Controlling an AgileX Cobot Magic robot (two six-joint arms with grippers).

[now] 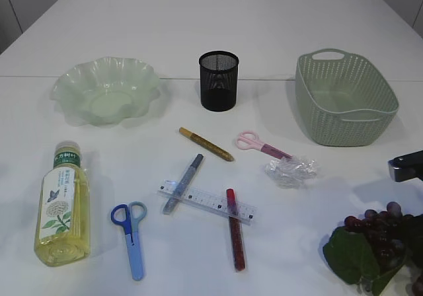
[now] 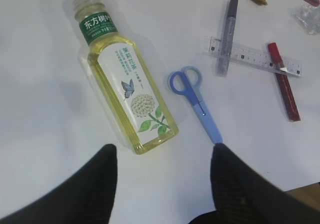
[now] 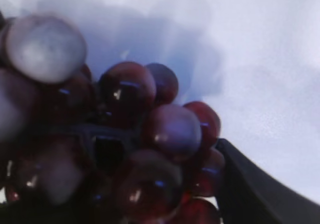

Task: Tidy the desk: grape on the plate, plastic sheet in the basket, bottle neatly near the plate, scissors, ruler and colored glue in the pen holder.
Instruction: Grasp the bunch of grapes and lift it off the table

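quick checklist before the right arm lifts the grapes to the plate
1. Right gripper at the grape: ok, bunch fills the wrist view.
2. Jaws shut on the bunch: cannot tell.
3. Plate bare: ok.
4. Path across the ruler and the glue sticks: not ok, clutter; lift high.
5. Left gripper out of the way: ok, open above the bottle.

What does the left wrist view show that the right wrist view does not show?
Only the left wrist view shows the bottle lying on its side, the blue scissors, the ruler and the glue sticks crossing it. Only the right wrist view shows the grape bunch, very close and blurred. Both share the white table.
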